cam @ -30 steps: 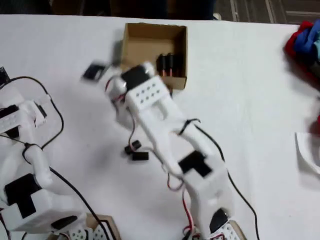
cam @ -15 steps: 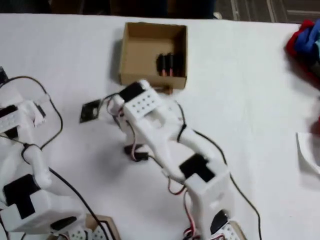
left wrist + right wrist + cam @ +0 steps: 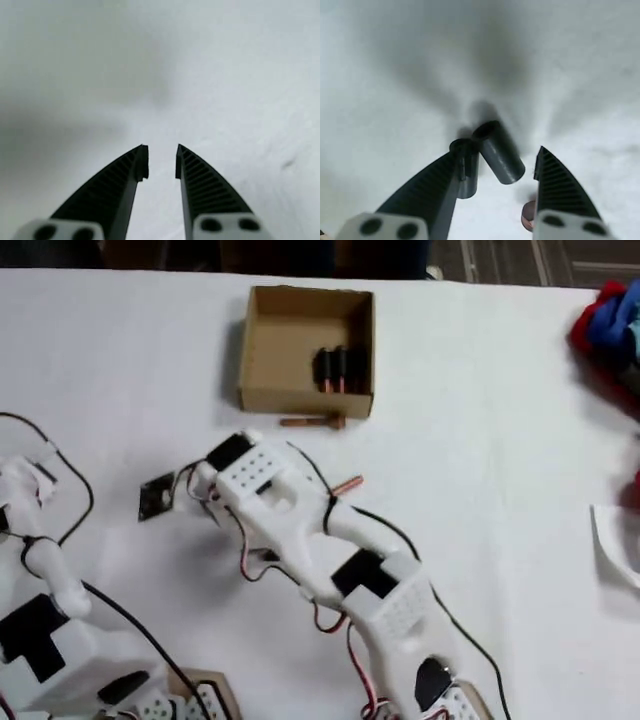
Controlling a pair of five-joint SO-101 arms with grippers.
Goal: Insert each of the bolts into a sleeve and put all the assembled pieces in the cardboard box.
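Sleeves: two short dark tubes sit between the fingers of the right claw (image 3: 502, 152). One sleeve (image 3: 500, 152) lies tilted on its side. The other sleeve (image 3: 465, 172) also lies on its side, against the inner face of one finger.

- Handling (judgement): rigid, light and smooth-walled. Both will likely roll if nudged.
- Best hold is across the barrel at mid-length, with the bore end left free for the bolt.

Bolts: thin, copper-coloured and stiff, also prone to rolling.

- One bolt (image 3: 312, 422) lies on the tabletop (image 3: 500, 440), just on the near side of the cardboard box (image 3: 305, 400).
- A second bolt (image 3: 347, 485) lies just right of the right arm (image 3: 300, 520).
- A copper end (image 3: 526, 216) shows by the other claw finger; probably a bolt, not certain.
- Grip at mid-shank, judged.

The box sits far centre, with two assembled pieces (image 3: 334, 368) inside against its right wall.

Right arm pose: stretched from near right toward the centre-left, wrist pitched down over the sleeves. The claw is spread wide and grips nothing, though one finger touches one sleeve.

Left arm (image 3: 45, 630) pose: folded at the near left edge. The left claw (image 3: 161, 147) points at bare tabletop with a narrow slot between its tips and nothing held.
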